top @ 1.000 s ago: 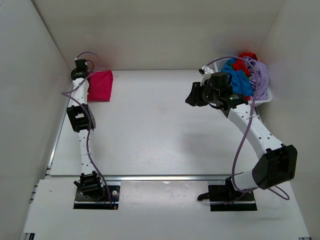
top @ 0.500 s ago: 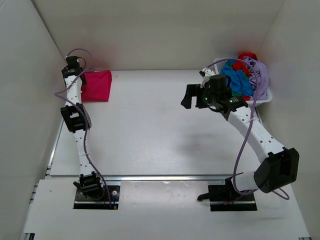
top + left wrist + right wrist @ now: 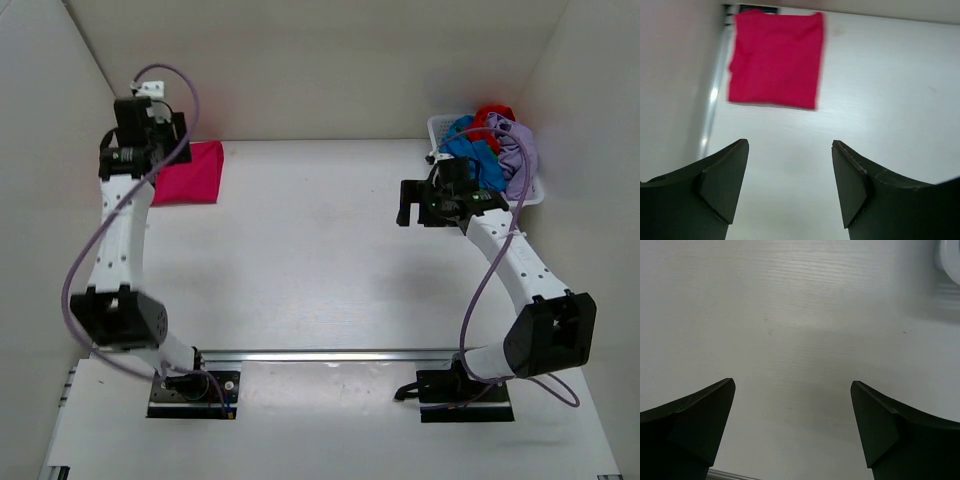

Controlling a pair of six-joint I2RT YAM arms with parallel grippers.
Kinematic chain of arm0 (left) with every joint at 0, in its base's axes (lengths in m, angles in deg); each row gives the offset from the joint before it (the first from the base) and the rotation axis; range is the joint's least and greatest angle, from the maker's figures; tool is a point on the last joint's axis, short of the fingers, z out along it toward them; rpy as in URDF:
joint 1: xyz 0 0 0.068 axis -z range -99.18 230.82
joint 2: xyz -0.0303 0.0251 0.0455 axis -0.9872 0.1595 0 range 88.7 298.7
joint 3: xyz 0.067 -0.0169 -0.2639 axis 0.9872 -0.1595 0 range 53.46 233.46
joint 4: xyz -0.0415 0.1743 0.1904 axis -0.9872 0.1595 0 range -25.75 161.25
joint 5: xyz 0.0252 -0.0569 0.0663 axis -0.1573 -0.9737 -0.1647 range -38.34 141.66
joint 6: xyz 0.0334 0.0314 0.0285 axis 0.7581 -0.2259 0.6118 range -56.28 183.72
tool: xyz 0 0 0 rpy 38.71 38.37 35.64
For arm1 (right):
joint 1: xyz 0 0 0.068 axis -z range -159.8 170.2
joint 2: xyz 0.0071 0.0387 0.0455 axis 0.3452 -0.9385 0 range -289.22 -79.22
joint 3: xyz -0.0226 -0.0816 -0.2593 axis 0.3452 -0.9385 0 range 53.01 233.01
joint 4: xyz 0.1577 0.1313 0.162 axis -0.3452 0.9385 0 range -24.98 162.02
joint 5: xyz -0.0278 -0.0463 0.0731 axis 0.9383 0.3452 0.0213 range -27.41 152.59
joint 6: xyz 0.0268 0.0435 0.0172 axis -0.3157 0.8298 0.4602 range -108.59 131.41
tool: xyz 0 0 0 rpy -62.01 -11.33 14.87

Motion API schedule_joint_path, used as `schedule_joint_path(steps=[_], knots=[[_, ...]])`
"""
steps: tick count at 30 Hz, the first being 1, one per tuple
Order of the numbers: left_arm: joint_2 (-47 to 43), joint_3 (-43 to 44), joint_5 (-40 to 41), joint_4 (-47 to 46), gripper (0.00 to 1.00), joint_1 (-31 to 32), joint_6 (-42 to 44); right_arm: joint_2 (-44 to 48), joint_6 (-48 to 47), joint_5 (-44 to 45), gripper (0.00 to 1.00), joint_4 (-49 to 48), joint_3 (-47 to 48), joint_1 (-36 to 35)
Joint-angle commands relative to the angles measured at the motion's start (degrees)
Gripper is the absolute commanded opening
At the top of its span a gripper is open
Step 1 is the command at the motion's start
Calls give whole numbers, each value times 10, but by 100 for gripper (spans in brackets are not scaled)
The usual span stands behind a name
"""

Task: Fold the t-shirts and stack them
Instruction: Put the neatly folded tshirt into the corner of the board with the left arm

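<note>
T-shirts are found in two places. One pink shirt (image 3: 192, 172) lies folded flat on the table (image 3: 300, 260) at the far left corner, close to the left wall. In the left wrist view it reads as a tidy rectangle with fairly square edges, slightly blurred. The others are heaped unfolded in the white basket (image 3: 436, 126) at the far right corner: a blue shirt (image 3: 480, 160) at the front left of the heap, a red shirt (image 3: 494, 113) at the back, and a lavender shirt (image 3: 519, 150) on the right side. Over the left corner, the left gripper (image 3: 790, 145) is raised above the table on the near side of the pink shirt. Its jaws stand well apart with nothing between them, and it is clear of the cloth. On the other side, the right gripper (image 3: 792, 385) hovers over bare table just left of the basket, with its jaws spread wide and empty. Neither gripper touches any shirt. Whether the basket holds further shirts under the visible three cannot be told.
</note>
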Motion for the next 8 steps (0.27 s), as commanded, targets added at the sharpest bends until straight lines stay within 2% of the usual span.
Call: schedule_joint_path(steps=[1,6,8], knots=[[-104,-121,-34,19,79,48,-23,-3,-16,37,99,42,17,24],[-218,-239,-64,26,80,45,-39,24,-58,40,99,39,7,32],[-253,-265,-60,21,81,52,-36,16,-67,76,99,51,24,30]])
